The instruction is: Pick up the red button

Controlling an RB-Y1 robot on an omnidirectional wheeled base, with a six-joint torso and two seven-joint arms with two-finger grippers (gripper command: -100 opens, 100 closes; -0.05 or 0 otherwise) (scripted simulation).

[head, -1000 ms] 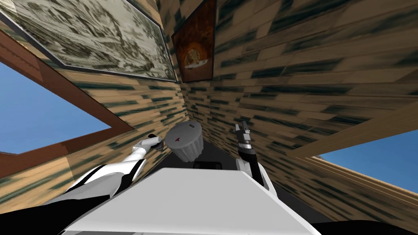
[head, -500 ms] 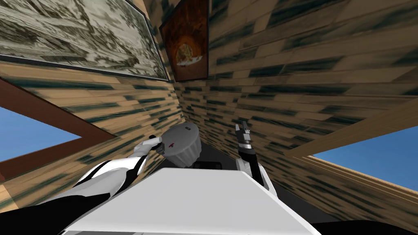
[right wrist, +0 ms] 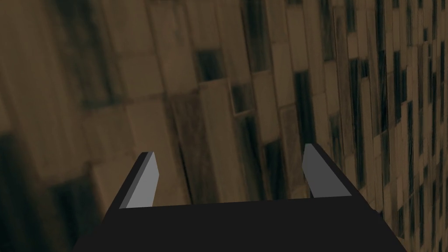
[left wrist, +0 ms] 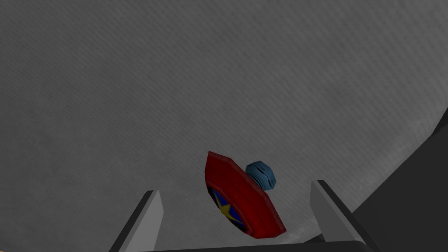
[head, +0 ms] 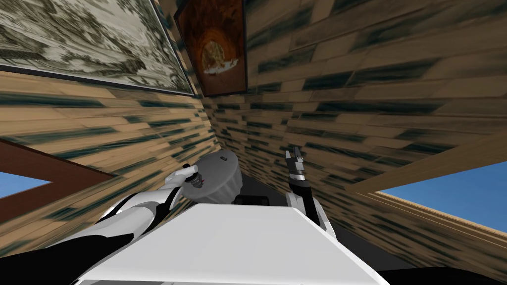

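Grey round bench (left wrist: 175, 87) | red button (left wrist: 240, 201) stands tilted on it, between the wide-open fingers of left tool (left wrist: 236, 187), untouched; small blue knob (left wrist: 260, 175) just behind | right tool (right wrist: 228, 148) open, empty | risk: fingers may tip button or catch blue knob.

Head view: the left gripper (head: 197, 182) overlaps the left rim of the round grey table (head: 223, 170), and its fingers are too small to read there. Left wrist view: the red button (left wrist: 238, 199) hides part of a small blue object (left wrist: 261, 174). Contact between button and table cannot be confirmed. The large wall picture (head: 74, 39) is cut off at the top and left edges.
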